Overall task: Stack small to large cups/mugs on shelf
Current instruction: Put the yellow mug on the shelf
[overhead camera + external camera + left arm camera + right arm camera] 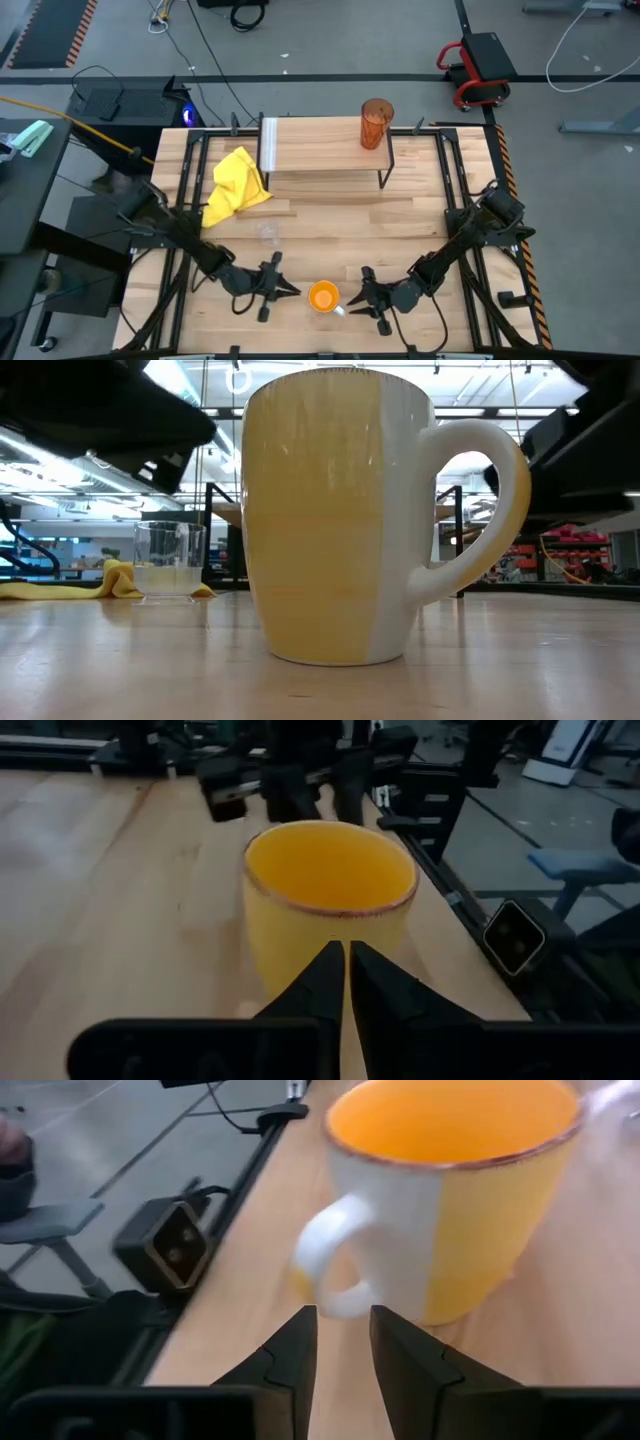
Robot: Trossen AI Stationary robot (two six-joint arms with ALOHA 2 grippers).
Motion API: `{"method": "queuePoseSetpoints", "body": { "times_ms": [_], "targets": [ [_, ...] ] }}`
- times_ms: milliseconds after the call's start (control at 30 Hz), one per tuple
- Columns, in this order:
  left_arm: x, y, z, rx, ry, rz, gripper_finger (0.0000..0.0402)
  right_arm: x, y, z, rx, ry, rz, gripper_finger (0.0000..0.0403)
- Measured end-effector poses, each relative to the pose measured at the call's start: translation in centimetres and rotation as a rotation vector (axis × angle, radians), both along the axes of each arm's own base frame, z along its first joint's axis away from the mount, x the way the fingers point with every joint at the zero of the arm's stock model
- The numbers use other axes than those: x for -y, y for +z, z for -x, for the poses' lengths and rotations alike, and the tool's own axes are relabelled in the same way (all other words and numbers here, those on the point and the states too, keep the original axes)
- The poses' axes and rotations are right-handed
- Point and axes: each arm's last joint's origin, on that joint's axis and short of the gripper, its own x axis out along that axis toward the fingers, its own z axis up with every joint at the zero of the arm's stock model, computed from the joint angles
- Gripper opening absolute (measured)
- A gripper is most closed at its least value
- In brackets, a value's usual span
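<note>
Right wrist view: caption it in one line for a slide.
Right gripper, slightly open, faces the white handle of the orange mug.

From table height, your orange-and-white ceramic mug (340, 515) fills the middle and hides most of the low wooden shelf (225, 512) behind it. The small clear glass cup (267, 233) is a faint smudge from above. The tall amber tumbler's (376, 123) contents are too small to tell.
</note>
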Motion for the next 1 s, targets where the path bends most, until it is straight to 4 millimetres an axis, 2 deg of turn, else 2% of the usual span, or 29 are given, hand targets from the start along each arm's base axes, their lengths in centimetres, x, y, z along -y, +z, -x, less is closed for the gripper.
{"method": "queuePoseSetpoints", "body": {
  "times_ms": [200,400,700,1000],
  "targets": [
    [1.1,-0.3,-0.4,-0.008,-0.027,0.019,0.0036,1.4,0.0,-1.0,-0.004,-0.002,0.015,0.0083],
    [1.6,-0.5,0.1,-0.035,-0.041,0.036,0.0028,1.7,0.0,-1.3,-0.008,0.002,0.011,0.0068],
    [1.6,-0.5,0.0,-0.054,-0.094,0.077,0.0032,0.8,1.2,-2.4,0.023,0.061,0.038,0.0048],
    [0.8,-0.1,-0.7,-0.024,-0.058,0.109,0.0031,1.7,0.8,-2.9,-0.038,0.013,0.039,0.0043]
  ]
}}
